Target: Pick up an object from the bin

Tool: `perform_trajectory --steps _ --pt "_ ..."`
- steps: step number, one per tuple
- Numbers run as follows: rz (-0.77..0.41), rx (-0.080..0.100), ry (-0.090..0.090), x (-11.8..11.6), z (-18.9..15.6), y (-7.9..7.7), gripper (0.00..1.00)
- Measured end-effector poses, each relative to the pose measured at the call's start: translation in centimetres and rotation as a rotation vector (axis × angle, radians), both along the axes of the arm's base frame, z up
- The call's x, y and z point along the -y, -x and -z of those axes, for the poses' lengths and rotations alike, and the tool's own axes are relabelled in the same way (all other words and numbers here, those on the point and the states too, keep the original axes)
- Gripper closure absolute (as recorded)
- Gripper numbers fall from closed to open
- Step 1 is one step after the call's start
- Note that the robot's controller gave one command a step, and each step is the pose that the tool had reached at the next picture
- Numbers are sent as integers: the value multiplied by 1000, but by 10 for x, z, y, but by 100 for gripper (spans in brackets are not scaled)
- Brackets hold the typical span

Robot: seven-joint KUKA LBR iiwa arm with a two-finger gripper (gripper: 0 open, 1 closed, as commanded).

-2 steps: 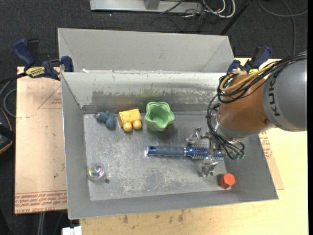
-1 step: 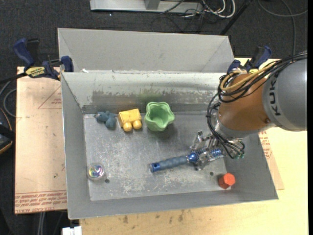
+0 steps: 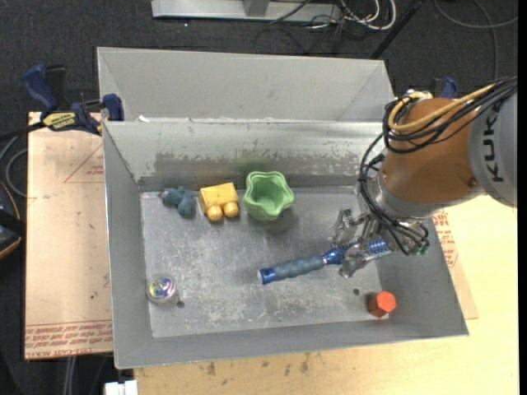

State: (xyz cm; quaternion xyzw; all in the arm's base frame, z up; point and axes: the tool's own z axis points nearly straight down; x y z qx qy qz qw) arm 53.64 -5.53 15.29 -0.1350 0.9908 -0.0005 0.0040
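Claw (image 3: pixel 356 247) low at right half of blue rod-like tool (image 3: pixel 298 267), which lies right of centre on bin floor. Open or closed: cannot tell.

Risk: claw sits right of rod's middle, so any grip there likely lets rod pivot, droop or slip out on lift. A nudge could skid it left over bare metal. Small orange piece (image 3: pixel 380 304), near-right of claw, could get bumped.

Arm enters from right, orange-covered wrist (image 3: pixel 424 167) angled down above bin's right wall (image 3: pixel 432 299), clearance looks tight.

Green fluted cup (image 3: pixel 268 194) and yellow block (image 3: pixel 219 201) at far wall, close together.
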Motion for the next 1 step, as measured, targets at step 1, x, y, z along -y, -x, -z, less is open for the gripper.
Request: perform_trajectory --steps 1 --pt "6 3 1 0 -89 -17 100"
